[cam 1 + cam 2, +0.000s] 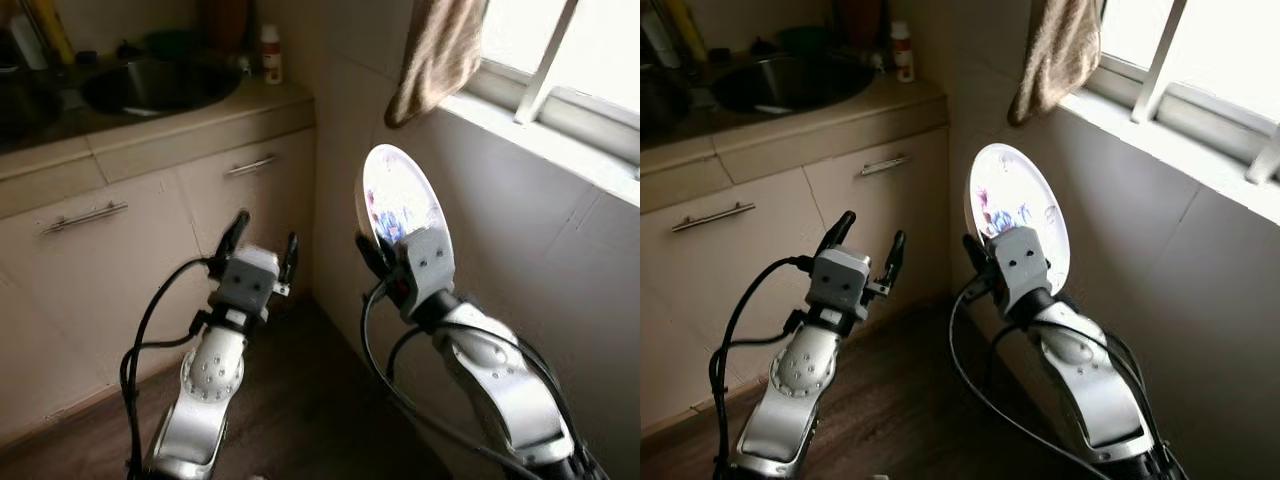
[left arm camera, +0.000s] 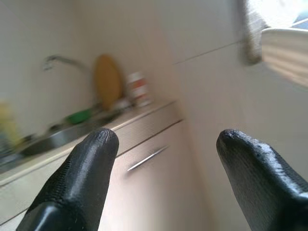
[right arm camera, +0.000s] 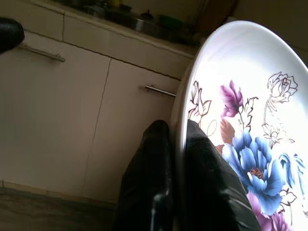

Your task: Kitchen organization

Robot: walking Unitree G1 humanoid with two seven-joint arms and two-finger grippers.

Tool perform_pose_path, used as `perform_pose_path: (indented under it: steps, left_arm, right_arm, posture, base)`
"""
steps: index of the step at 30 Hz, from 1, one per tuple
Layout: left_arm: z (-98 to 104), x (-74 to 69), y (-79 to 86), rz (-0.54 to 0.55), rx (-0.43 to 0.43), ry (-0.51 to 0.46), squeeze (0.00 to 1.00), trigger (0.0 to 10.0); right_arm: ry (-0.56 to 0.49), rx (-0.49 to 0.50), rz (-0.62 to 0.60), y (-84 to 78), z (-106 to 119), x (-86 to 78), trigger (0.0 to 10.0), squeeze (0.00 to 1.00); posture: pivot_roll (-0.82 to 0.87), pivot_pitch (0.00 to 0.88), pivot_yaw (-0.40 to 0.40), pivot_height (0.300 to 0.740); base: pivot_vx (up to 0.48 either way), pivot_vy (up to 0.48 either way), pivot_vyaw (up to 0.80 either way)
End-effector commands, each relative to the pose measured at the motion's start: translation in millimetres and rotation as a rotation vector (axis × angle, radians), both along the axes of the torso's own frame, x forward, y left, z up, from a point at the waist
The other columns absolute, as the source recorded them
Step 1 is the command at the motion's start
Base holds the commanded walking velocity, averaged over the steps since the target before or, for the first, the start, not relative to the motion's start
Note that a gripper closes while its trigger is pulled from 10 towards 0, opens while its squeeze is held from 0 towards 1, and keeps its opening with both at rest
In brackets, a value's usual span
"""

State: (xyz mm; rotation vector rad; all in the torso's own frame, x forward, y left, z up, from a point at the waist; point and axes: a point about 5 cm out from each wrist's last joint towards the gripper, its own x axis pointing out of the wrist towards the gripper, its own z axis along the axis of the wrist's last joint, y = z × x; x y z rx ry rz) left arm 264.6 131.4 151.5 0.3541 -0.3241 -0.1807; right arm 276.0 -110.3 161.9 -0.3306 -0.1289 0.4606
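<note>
Gripping a flowered plate (image 3: 240, 120) by its rim, the right tool (image 1: 985, 262) is carrying it upright in the air, near the tiled wall on the right and below the window sill (image 1: 1160, 135). In the right wrist view its two black fingers (image 3: 149, 178) are pinching the plate's edge, one on each face, so the hold is looking firm. The plate is hanging well above the dark wooden floor (image 1: 300, 410) and touching nothing else.

The left tool (image 1: 262, 245) is hovering empty beside it on the left, its fingers spread wide, pointing toward the cream cabinet doors (image 1: 250, 200).

Farther off on the left, the bench (image 1: 200, 115) is carrying a steel sink (image 1: 155, 85), a small white bottle (image 1: 270, 55) at its far right corner and some blurred green and yellow items behind. A brown towel (image 1: 435, 55) is hanging from the window area.

Judging by this, the task is sitting at an early or middle stage: the plate is picked up and in transit, but not yet put anywhere. What is remaining, I am guessing, is bringing it to the bench or sink and setting it down. Whether anything else is already tidied cannot be told.
</note>
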Motion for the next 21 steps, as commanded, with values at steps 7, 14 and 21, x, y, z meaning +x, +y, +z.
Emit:
perform_pose_path:
  steps: [7,14,21]
  left_arm:
    - [2,1.4,-0.2,0.000,0.011,-0.008,0.00,10.0]
    - [3,1.5,-0.1,0.001,0.011,-0.010,0.00,10.0]
    - [3,1.8,-0.1,0.004,0.011,-0.010,0.00,10.0]
  right_arm:
    - [-0.190,-0.335,0.045,7.1,-10,-7.7,0.0,0.00]
    - [-0.224,-0.319,0.060,13.3,-8,-7.8,0.0,0.00]
    - [-0.215,-0.268,0.059,15.1,-6,-6.7,0.0,0.00]
  posture:
    - [0.06,0.000,-0.071,0.740]
    - [0.06,0.000,-0.070,0.740]
    - [0.06,0.000,-0.072,0.740]
  base:
    - [0.000,0.000,0.80]
    - [0.000,0.000,0.80]
    - [0.000,0.000,0.80]
